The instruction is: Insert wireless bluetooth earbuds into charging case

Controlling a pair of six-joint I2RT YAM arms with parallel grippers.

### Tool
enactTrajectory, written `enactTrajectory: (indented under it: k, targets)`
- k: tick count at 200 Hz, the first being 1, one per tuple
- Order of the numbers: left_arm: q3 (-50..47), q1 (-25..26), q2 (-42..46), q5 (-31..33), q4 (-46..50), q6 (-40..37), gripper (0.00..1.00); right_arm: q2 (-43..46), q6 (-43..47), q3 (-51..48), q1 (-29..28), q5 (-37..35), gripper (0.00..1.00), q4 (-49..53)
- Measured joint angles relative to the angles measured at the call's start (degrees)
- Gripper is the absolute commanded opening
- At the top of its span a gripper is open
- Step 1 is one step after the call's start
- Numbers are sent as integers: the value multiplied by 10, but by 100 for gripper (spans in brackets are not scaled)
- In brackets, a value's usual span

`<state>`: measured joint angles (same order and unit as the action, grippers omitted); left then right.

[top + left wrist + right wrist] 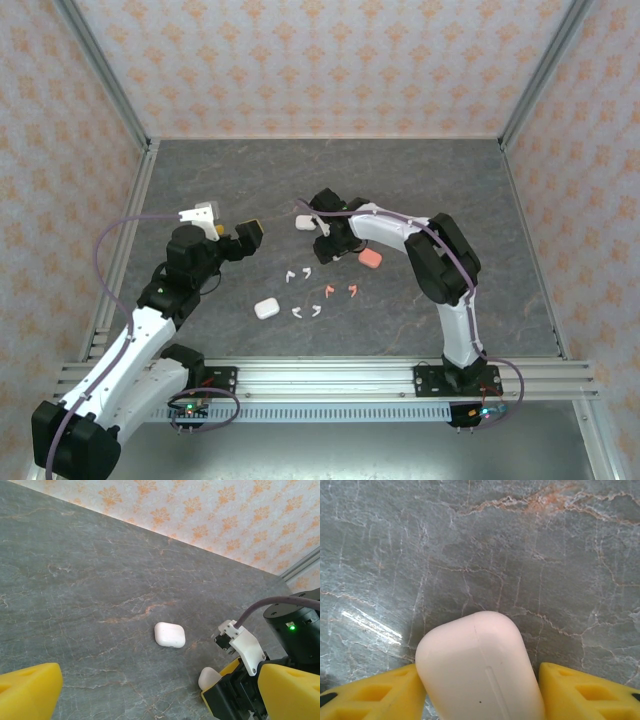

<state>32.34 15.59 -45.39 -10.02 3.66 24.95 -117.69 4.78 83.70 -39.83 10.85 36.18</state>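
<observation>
**A:** Where's the case?
**B:** A white case (476, 650) sits between the right gripper's (479, 671) fingers, long axis pointing away from the wrist. The fingers hug it; whether they are gripping is unclear.
**A:** And the earbuds?
**B:** The earbuds (329, 291) lie loose, base-side of that gripper. The left gripper (160, 700) is spread wide.

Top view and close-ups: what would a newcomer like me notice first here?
Probably the scatter of tiny earbuds, white and salmon-pink, on the grey marbled table between the two arms. Next, in the right wrist view, a smooth white case sits snug between the right gripper's yellow fingers. The left gripper stands wide open nearby.
</observation>
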Motion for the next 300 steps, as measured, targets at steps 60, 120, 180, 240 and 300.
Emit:
enactTrajectory:
  k: [60,120,180,240,300]
  targets:
    - [0,0,-5,0,0,0,100,19,4,-27,-3,6,62,-1]
    - [1,0,-14,0,0,0,100,25,6,-36,-3,1,49,0]
    - [29,0,-19,-39,0,1,99,104,8,-100,-5,-8,37,-21]
    - [129,0,-66,-143,4,-1,89,314,68,-166,-5,5,34,-112]
    - [234,0,-120,-294,42,-13,77,469,206,-193,-5,31,34,-146]
